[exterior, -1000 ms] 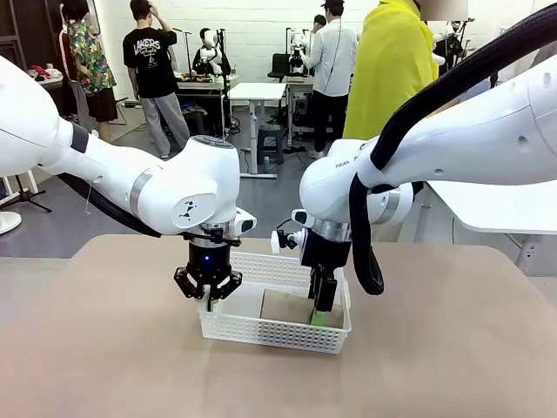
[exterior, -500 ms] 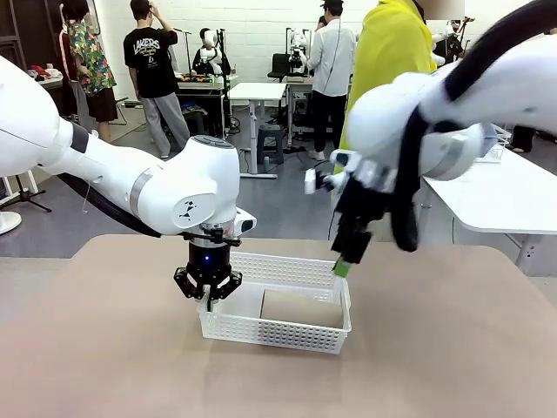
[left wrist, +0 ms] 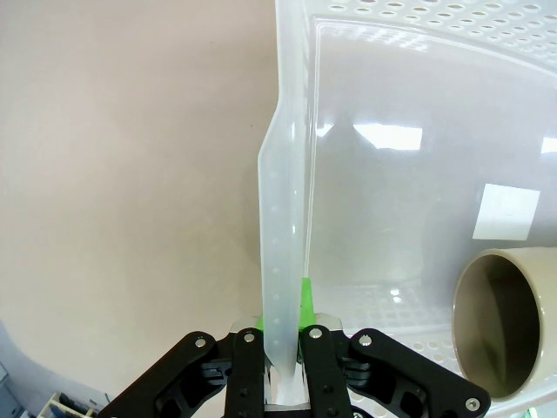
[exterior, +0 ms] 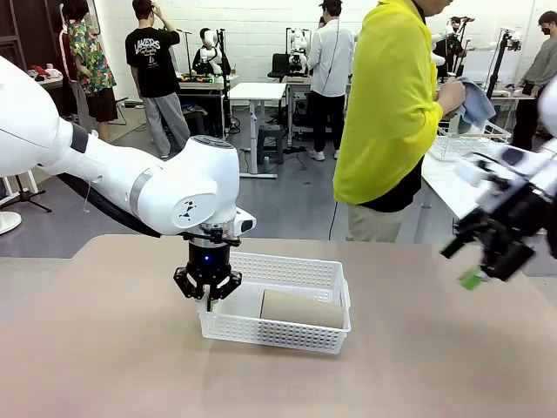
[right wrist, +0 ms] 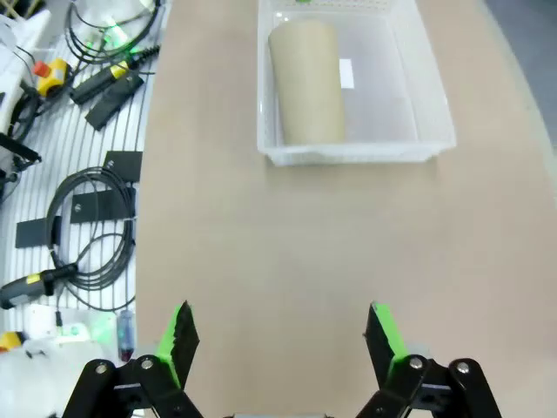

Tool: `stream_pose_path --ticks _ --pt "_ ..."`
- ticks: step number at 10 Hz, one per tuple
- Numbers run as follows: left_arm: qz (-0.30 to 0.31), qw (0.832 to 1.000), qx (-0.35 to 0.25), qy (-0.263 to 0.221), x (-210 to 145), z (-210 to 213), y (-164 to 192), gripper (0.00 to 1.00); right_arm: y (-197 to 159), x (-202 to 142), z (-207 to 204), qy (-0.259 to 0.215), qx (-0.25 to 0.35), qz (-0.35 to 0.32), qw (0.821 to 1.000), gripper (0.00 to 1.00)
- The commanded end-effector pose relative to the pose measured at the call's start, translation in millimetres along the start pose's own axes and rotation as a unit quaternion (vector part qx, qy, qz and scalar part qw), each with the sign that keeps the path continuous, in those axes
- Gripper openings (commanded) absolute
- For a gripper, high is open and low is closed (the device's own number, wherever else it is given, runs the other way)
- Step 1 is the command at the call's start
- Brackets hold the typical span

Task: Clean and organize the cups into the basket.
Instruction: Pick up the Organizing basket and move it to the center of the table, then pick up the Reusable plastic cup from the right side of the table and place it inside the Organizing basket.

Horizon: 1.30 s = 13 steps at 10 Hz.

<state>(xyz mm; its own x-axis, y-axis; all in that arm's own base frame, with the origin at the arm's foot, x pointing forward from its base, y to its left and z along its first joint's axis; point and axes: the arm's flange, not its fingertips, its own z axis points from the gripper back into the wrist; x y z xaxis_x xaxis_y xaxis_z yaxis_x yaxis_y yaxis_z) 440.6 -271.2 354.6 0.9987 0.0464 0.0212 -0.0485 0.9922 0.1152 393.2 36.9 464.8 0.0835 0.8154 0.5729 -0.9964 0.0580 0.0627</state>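
Note:
The white mesh basket (exterior: 275, 333) sits mid-table. My left gripper (exterior: 209, 298) is shut on its left wall; in the left wrist view that thin wall (left wrist: 285, 192) runs up between the closed fingers of the gripper (left wrist: 283, 348). One tan-brown cup (exterior: 301, 309) lies on its side inside the basket, its open mouth (left wrist: 496, 324) facing my left wrist camera. My right gripper (exterior: 462, 264) hangs open and empty above the table's right edge. Seen from the right wrist, the gripper (right wrist: 280, 335) looks down on the far-off basket (right wrist: 357, 155) and the cup (right wrist: 305, 83).
A person in a yellow top (exterior: 389, 104) stands beyond the table's far right, holding a blue cloth (exterior: 477, 100) over a side table (exterior: 448, 187). Cables and boxes (right wrist: 83, 218) lie on a ribbed platform past the table edge. Bare tabletop (right wrist: 296, 252) surrounds the basket.
My right arm has lifted out of the basket and swung up and away to the right edge, leaving the tan cup lying inside. The left arm has stayed put.

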Motion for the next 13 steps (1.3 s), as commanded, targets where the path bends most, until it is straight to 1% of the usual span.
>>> stream_pose_path --ticks 1,3,4,5,8,9,10,13 --pt "-0.004 1.000 0.004 0.004 -1.1 -4.1 2.2 0.00 0.7 -51.3 12.7 -0.095 0.011 -0.002 0.995 1.00" --pt "-0.004 1.000 0.004 0.004 -1.1 -4.1 2.2 0.00 8.3 -102.1 24.6 -0.154 -0.014 -0.025 0.988 1.00" --pt "-0.004 1.000 0.004 0.004 -1.1 -4.1 2.2 0.00 15.4 -127.2 27.1 -0.192 -0.034 -0.033 0.980 1.00" --pt "-0.004 1.000 0.004 0.004 -1.1 -4.1 2.2 0.00 23.0 -147.1 28.5 -0.216 -0.047 -0.043 0.974 1.00" --pt "-0.004 1.000 0.004 0.004 -1.1 -4.1 2.2 0.00 48.9 -188.4 34.1 -0.270 -0.094 -0.033 0.958 1.00" --pt "-0.004 1.000 0.004 0.004 -1.1 -4.1 2.2 0.00 55.9 -194.9 36.0 -0.282 -0.112 -0.035 0.952 1.00" --pt "-0.004 1.000 0.004 0.004 -1.1 -4.1 2.2 0.00 42.9 -181.2 39.3 -0.242 -0.076 -0.051 0.966 1.00" --pt "-0.004 1.000 0.004 0.004 -1.1 -4.1 2.2 0.00 42.9 -181.2 39.3 -0.242 -0.076 -0.051 0.966 1.00"
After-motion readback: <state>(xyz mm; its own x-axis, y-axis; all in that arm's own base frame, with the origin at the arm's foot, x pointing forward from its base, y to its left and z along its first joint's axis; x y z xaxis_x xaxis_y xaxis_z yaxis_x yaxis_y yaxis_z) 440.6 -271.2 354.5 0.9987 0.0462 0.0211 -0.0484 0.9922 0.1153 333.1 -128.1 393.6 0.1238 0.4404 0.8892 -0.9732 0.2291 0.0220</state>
